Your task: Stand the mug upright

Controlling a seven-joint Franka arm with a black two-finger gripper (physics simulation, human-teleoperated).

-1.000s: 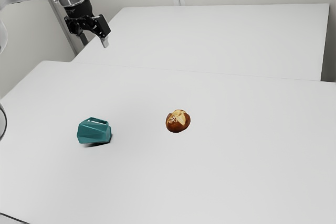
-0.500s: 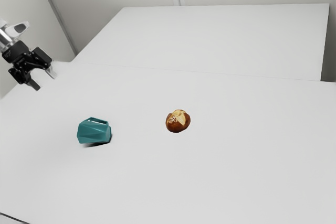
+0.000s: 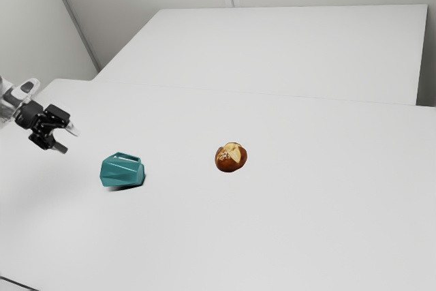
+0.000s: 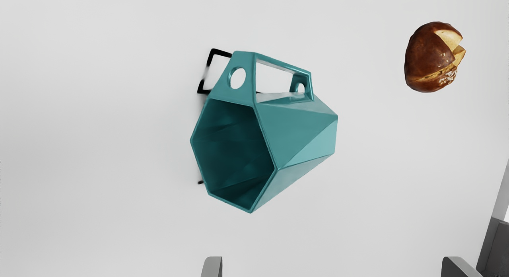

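Basically, mug (image 3: 122, 171) was on its side on the white surface (image 3: 272, 236), not upright, so the goal state wasn't there. Clock directions below went by the exterior view. Mouth (image 4: 234, 147) faced about nine o'clock, base end toward three, handle (image 4: 282, 64) on the twelve o'clock side and raised off the surface. Bread roll (image 3: 231, 157) sat well apart from the mug, around three o'clock of it; looked like a bystander, no part in the task.

Jaws: spread wide, nothing pinched. They hung near the mug at its ten o'clock, above the surface, with a clear gap between. Wrist view agreed: one fingertip (image 4: 212, 267) well apart from the other, mug out ahead of them, not between.

Step in hand, my call: reaching for a grasp. Next move called for bringing the jaws toward four o'clock and down, lined up to take either the mouth wall or the body, then closing. After that, a small lift and a tip: mouth end up, base end down, set flat, let go.

Likely trouble: body was faceted and tapered toward the base, so a squeeze on slanted faces could have slid or rolled it. A low sweep at the mouth end could have shoved the mug toward three o'clock. Handle might have fouled a finger coming down. Roll seemed far enough off.
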